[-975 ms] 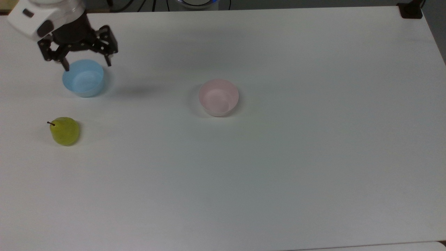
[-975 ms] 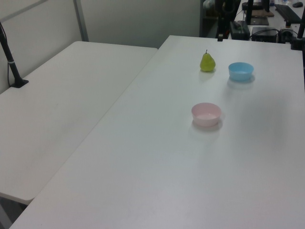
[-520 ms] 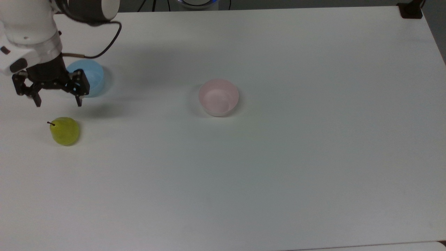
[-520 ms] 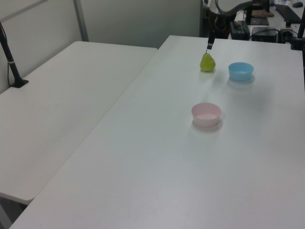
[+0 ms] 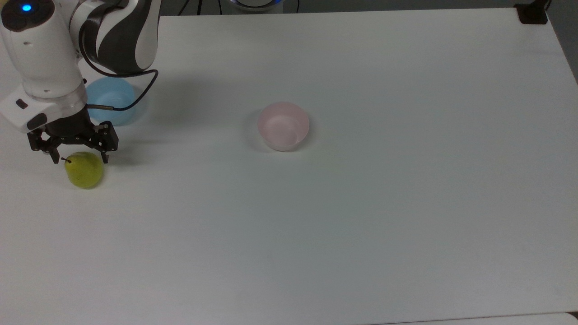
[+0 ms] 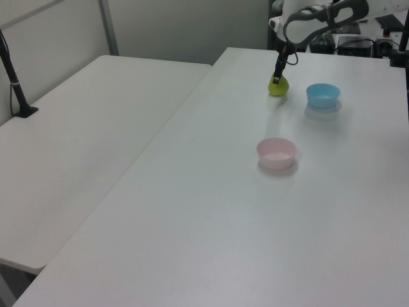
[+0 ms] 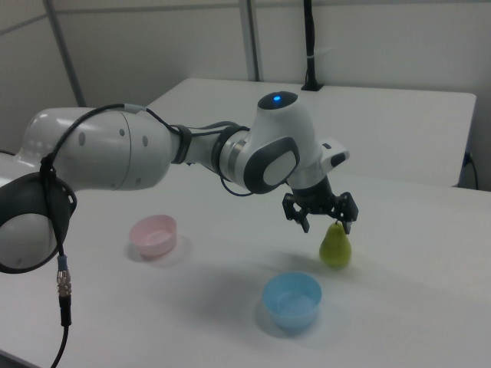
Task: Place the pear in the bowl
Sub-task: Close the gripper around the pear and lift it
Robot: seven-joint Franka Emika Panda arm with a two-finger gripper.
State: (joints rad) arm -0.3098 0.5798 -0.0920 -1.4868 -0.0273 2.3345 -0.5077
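Yellow-green and standing upright on its base, the pear (image 5: 84,170) sits near the top view's left edge of the white table (image 5: 361,225), its thin dark stem pointing up. The gripper (image 5: 80,158) hangs just over the pear's top with its fingers spread wide and nothing between them, one finger to each side of the stem end (in the right view the tips look level with the neck of the fruit). That straddling pose reads as a line-up for a grasp across the pear's narrower upper part, not yet closed.

The bowl (image 5: 283,125), pale pink and empty, stands well apart toward the top view's right, mouth up. A light blue bowl (image 5: 111,99) sits near the pear, partly behind the arm's wrist in the top view, and a sideways carry could brush it if kept low. Between pear and pink bowl the tabletop lies bare, so a lifted transfer has open room; the table edge beside the pear leaves less margin there.
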